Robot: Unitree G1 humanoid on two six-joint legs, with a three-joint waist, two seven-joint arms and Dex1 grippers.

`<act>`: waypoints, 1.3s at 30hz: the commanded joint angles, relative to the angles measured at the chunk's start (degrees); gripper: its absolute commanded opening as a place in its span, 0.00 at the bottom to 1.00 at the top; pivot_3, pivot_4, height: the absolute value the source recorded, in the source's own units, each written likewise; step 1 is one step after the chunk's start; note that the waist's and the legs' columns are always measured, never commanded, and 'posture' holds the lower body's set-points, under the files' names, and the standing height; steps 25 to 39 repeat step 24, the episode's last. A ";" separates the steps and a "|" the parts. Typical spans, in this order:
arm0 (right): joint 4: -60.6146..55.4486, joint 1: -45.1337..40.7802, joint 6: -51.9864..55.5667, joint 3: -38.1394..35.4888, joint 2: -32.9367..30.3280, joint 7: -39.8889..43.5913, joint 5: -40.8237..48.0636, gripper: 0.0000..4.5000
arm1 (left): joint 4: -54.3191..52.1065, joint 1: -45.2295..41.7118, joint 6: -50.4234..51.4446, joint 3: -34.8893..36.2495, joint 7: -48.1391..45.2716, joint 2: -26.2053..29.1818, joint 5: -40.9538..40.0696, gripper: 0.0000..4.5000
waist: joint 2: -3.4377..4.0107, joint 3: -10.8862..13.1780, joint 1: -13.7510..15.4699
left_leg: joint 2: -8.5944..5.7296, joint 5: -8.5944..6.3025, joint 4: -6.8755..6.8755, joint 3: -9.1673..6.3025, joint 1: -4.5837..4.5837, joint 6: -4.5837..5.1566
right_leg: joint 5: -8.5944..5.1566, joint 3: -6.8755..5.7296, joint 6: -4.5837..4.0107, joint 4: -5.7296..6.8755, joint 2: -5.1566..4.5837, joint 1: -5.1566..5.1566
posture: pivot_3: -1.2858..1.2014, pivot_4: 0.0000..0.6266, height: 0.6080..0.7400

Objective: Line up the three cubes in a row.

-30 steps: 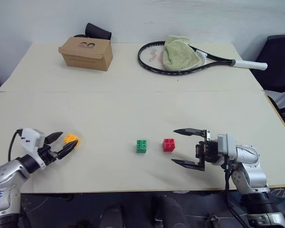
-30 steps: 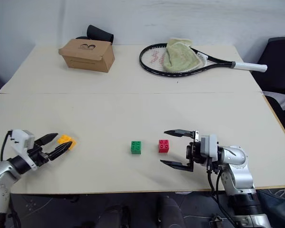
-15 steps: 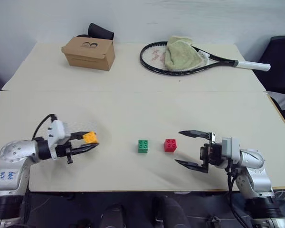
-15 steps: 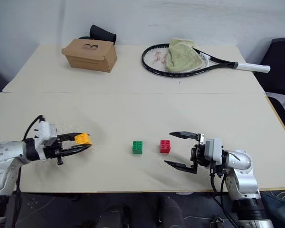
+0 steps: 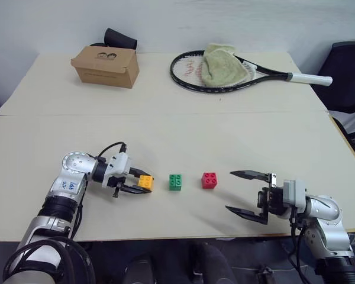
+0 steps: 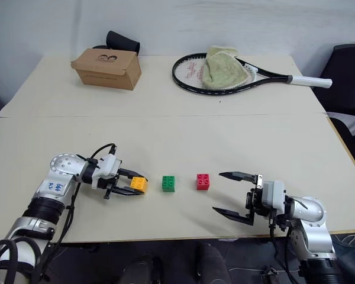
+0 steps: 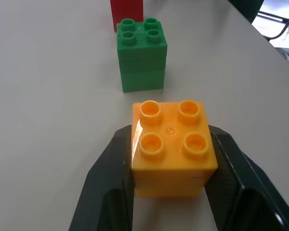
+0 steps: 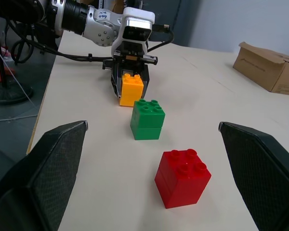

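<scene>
Near the front edge of the tabletop (image 5: 165, 130), head views: we see the left gripper (image 5: 138, 182) clamped on the orange-yellow cube (image 5: 145, 181), just beside the green cube (image 5: 176, 181); the red cube (image 5: 209, 180) sits a gap further toward the right edge. Right gripper (image 5: 247, 193) hangs wide and empty, apart from the red one.

Left wrist view: orange-yellow cube (image 7: 172, 147) sits square between the fingers (image 7: 111, 187), studs up, green cube (image 7: 141, 59) ahead with a slight gap, red behind it.

Right wrist view: all three nearly collinear already.

We'd judge the job now is placement: match the green-red spacing, keep faces parallel, set it flat, release straight back so the fingers don't drag it.
</scene>
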 commanded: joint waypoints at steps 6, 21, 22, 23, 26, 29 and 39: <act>-2.07 0.74 -0.08 -1.32 -1.29 -0.92 0.58 1.00 | 4.54 -1.30 -3.63 0.41 -0.83 0.27 1.45 0.50 | 0.00 0.00 0.10 | -0.01 0.02 0.00 -0.02 0.01 0.06 | 0.02 -0.03 0.04 0.00 -0.04 0.04 | 0.52 0.24 1.00; 1.91 1.72 3.72 -11.67 -17.28 10.35 5.36 1.00 | -29.28 30.19 11.56 26.21 8.15 20.84 -9.74 0.89 | 0.05 0.03 -0.04 | 0.28 -0.25 -0.11 -0.04 0.03 0.39 | -0.01 0.10 -0.03 -0.10 -0.05 0.05 | 0.52 0.24 1.00; 2.83 1.15 3.55 -11.66 -17.74 11.12 5.10 1.00 | -30.96 31.96 13.13 27.70 8.31 21.48 -10.70 0.89 | 0.05 0.03 0.13 | 0.27 -0.27 -0.11 -0.08 0.04 0.41 | -0.01 0.07 -0.03 -0.11 -0.06 0.08 | 0.52 0.24 1.00; 3.78 0.55 3.49 -11.63 -17.97 11.65 4.92 1.00 | -32.29 33.28 14.42 29.12 8.82 21.78 -11.45 0.89 | 0.05 0.04 0.23 | 0.23 -0.27 -0.11 -0.10 0.05 0.43 | -0.01 0.04 -0.03 -0.11 -0.11 0.10 | 0.52 0.24 1.00; 4.97 -0.28 3.33 -11.47 -17.95 12.02 4.60 1.00 | -32.92 34.40 14.72 30.55 9.52 21.79 -11.61 0.89 | 0.05 0.04 0.23 | 0.22 -0.27 -0.10 -0.12 0.05 0.43 | -0.01 0.02 -0.03 -0.12 -0.11 0.10 | 0.52 0.24 1.00; 4.97 -0.28 3.33 -11.47 -17.95 12.02 4.60 1.00 | -32.92 34.40 14.72 30.55 9.52 21.79 -11.61 0.89 | 0.05 0.04 0.23 | 0.22 -0.27 -0.10 -0.12 0.05 0.43 | -0.01 0.02 -0.03 -0.12 -0.11 0.10 | 0.52 0.24 1.00; 4.97 -0.28 3.33 -11.47 -17.95 12.02 4.60 1.00 | -32.92 34.40 14.72 30.55 9.52 21.79 -11.61 0.89 | 0.05 0.04 0.23 | 0.22 -0.27 -0.10 -0.12 0.05 0.43 | -0.01 0.02 -0.03 -0.12 -0.11 0.10 | 0.52 0.24 1.00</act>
